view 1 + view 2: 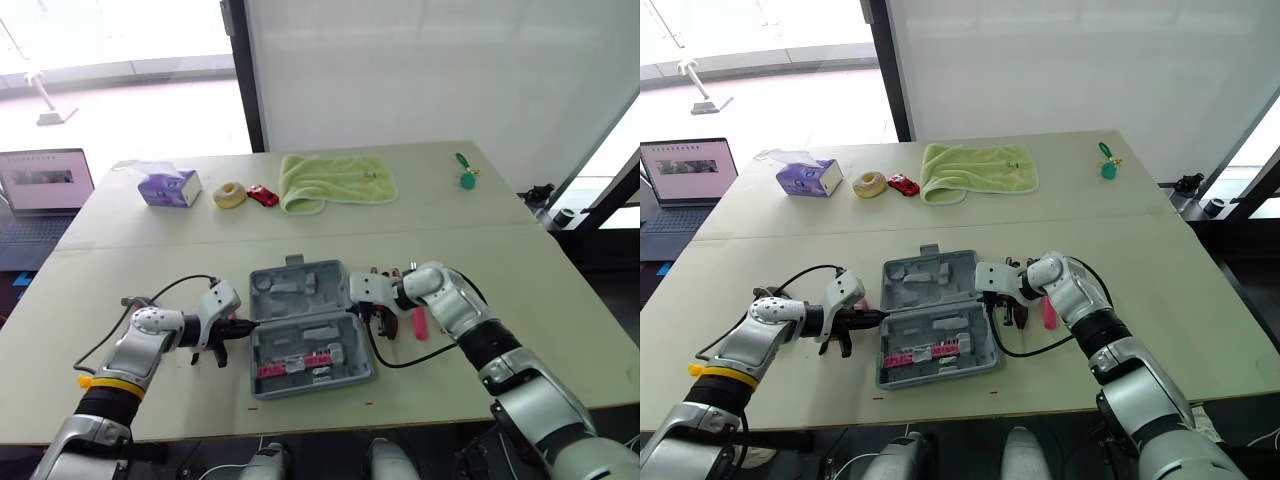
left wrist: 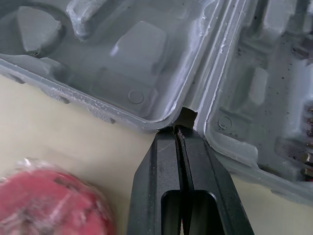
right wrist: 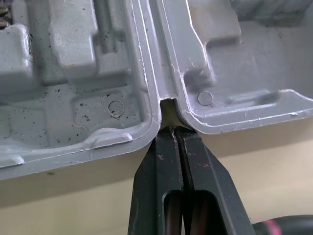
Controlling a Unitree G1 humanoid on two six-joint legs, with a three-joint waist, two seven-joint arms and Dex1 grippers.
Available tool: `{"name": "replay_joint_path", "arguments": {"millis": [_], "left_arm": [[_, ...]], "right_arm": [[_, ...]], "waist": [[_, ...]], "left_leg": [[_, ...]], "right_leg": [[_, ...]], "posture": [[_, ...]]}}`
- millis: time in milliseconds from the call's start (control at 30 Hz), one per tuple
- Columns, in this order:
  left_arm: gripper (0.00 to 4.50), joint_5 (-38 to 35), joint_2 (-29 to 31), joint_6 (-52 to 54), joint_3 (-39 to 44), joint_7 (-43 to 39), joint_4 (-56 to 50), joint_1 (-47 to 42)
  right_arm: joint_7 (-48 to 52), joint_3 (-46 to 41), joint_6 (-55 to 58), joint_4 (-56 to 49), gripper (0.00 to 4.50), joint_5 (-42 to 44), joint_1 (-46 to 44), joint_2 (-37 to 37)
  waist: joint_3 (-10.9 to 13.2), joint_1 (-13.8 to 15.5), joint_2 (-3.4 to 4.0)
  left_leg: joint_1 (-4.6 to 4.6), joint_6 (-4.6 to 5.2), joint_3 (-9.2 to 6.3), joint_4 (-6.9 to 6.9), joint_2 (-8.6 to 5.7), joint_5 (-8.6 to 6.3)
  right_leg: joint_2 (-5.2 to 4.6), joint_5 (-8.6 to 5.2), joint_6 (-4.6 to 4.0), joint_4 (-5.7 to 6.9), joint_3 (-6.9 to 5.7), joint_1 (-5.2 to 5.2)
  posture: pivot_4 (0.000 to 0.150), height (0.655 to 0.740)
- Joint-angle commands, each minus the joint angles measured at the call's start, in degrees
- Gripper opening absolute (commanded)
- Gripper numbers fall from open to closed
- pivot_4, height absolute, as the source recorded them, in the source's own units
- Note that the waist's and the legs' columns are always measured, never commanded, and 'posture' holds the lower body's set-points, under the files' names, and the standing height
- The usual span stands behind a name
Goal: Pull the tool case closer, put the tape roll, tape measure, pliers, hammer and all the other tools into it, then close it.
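Open tool case (image 1: 300,315) lying flat near the bench's (image 1: 150,250) front edge, a hand at each end of its hinge.

The near half holds a row of red-and-pink pieces (image 1: 295,366) in its front slot; the far half, the lid, lies empty with its handle on the far edge. The case's long axis and hinge run left to right, slightly skewed. The left hand (image 2: 177,132) has its fingers pressed together, tips at the left hinge notch, with a red plastic-wrapped roll (image 2: 44,205) just beside it. The right hand (image 3: 172,134), fingers likewise together, meets the right notch. A pink-handled tool (image 1: 420,322) and some dark tools (image 1: 388,274) lie right of the case. Farther back: tissue pack (image 1: 168,186), cream roll (image 1: 230,195), red toy car (image 1: 263,195), green towel (image 1: 335,180).
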Motion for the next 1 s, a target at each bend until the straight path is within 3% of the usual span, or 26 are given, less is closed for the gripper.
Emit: {"name": "replay_joint_path", "arguments": {"millis": [33, 167, 600, 1000], "left_arm": [[0.06, -1.95, 1.40, -3.06, 1.13, -2.20, -3.31, 2.88], [0.06, -1.08, 1.29, -6.91, 0.25, -2.24, -3.60, 4.05], [0.06, -1.48, -1.71, -3.02, -1.56, 0.65, -10.87, 6.83], [0.06, -2.83, 1.57, 4.70, 1.87, 5.07, -20.57, 16.12]], "right_arm": [[2.10, 1.43, 5.37, -7.75, 0.08, 1.45, 3.71, -0.10], [1.65, 1.16, 10.53, -13.90, 0.08, 1.94, 6.88, -1.03], [0.75, 0.11, 25.58, -29.22, 0.08, 4.87, 14.33, -6.02], [-1.54, 1.96, 32.38, -36.19, 0.08, 7.70, 19.72, -7.10]], "waist": [[0.00, -0.01, -0.01], [-0.01, 0.23, -0.02], [-0.03, 0.59, -0.07], [-0.20, 0.31, -0.34]], "left_leg": [[0.02, 0.00, 0.01, 0.00, 0.02, 0.00], [0.01, 0.00, 0.00, 0.01, 0.02, 0.00], [0.00, 0.02, -0.01, 0.04, 0.01, -0.01], [0.03, 0.09, -0.17, -0.01, 0.07, -0.06]], "right_leg": [[0.01, 0.00, 0.00, 0.00, 0.00, 0.01], [0.01, 0.00, -0.01, 0.00, -0.01, 0.02], [-0.03, 0.00, 0.00, -0.02, -0.02, 0.06], [-0.04, -0.02, 0.00, -0.10, -0.01, 0.08]], "posture": [[0.150, 0.7400], [0.150, 0.7400], [0.150, 0.7400], [0.150, 0.7400]]}}
